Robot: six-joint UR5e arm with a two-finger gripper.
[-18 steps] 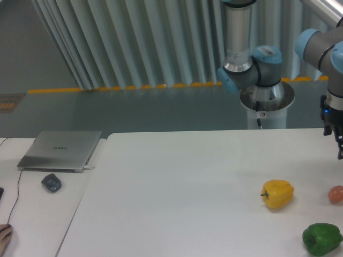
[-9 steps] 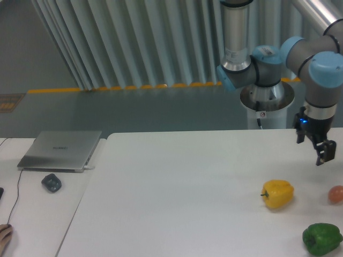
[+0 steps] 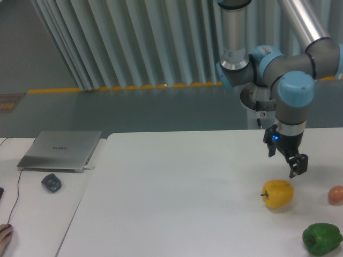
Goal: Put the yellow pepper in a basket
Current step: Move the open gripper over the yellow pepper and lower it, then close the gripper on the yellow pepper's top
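The yellow pepper [image 3: 277, 194] lies on the white table [image 3: 177, 193] at the right, its dark stem pointing left. My gripper [image 3: 284, 159] hangs well above and slightly behind the pepper, not touching it. It is open, with nothing between its fingers [image 3: 299, 165]. No basket is in view.
A green pepper [image 3: 321, 239] sits at the front right corner and a small orange-pink fruit [image 3: 336, 194] at the right edge. A closed laptop [image 3: 60, 150] and a dark mouse [image 3: 51, 183] rest on the left desk. A person's hand [image 3: 4, 234] shows at bottom left.
The arm has swung left from the table's right edge and come down, bringing the gripper over the yellow pepper. The pepper and the other fruit have not moved.
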